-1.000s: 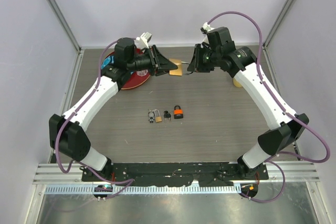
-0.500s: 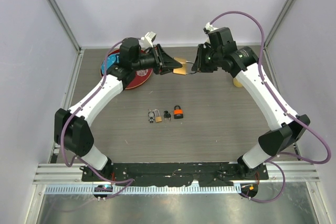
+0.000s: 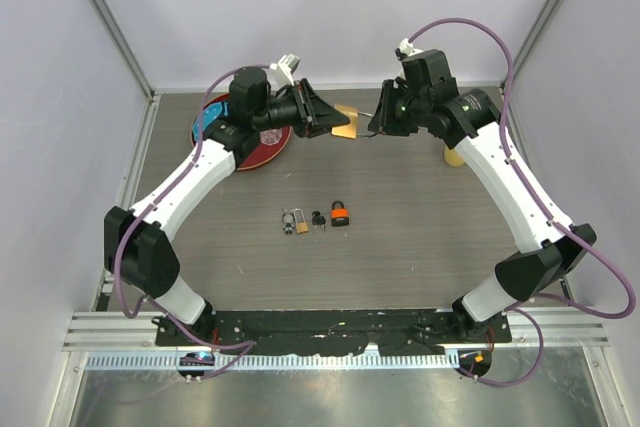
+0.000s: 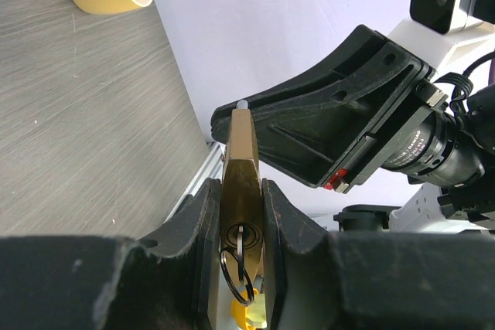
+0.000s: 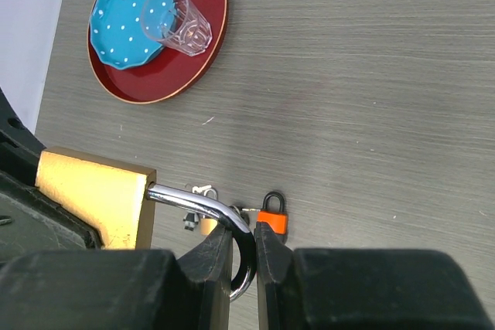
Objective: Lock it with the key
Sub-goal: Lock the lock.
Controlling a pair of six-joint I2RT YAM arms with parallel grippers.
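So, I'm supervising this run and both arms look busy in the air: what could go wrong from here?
1. The brass padlock hangs above the table, its body pinched by the left end effector and its thin round shackle by the right end effector. The shackle could slip or twist out.
2. The key sits in the keyhole deep inside the left grip, so turning it likely means releasing one hold. The padlock could then drop.
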